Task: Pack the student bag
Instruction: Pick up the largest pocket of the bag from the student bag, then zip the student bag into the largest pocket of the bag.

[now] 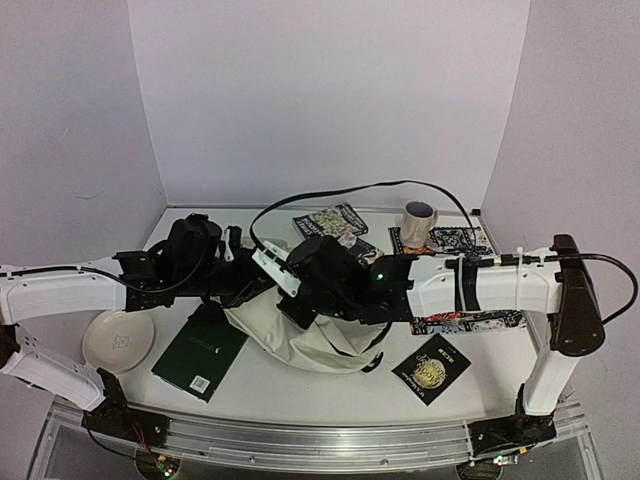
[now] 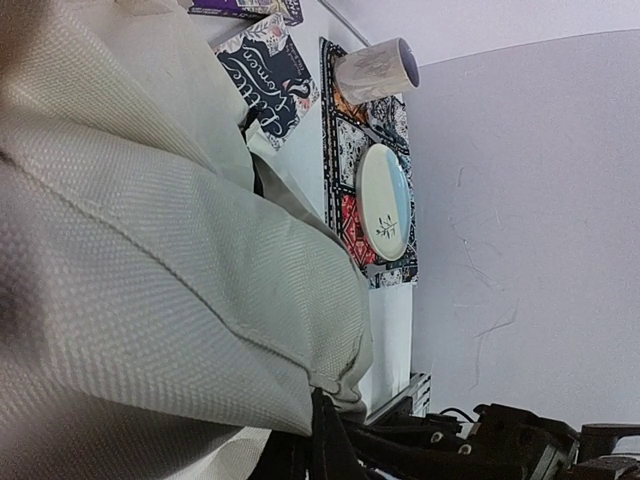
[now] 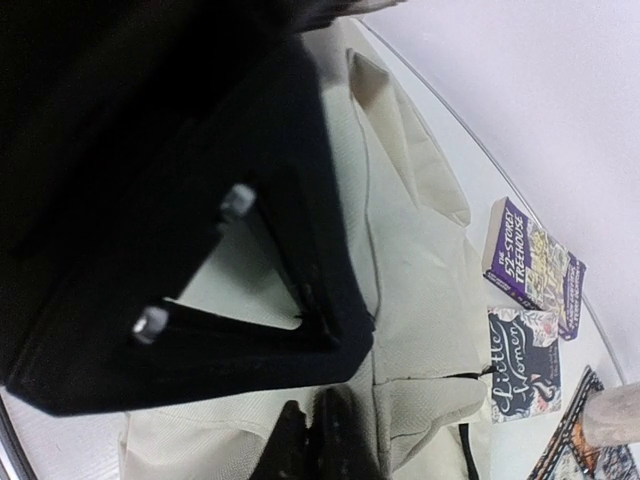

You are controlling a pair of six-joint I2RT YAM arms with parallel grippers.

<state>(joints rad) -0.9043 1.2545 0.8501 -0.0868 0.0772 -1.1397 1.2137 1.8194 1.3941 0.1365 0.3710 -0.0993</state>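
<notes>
student bag [image 1: 300, 335]: slumped mid-table under both arms | left gripper [image 2: 320, 440]: clamped on its fabric, likely holding the mouth up for packing | right gripper [image 3: 315, 440]: at the cloth, cannot tell if closed

student bag [image 1: 290, 340] mid-table, book [image 1: 200, 352] left of it, mug [image 1: 419, 222] behind right

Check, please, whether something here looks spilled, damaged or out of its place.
Nothing is spilled or broken. The student bag lies slumped and creased in the middle, and the green book and the black book lie askew on either side of it. The mug stands upright on the patterned mat.
</notes>
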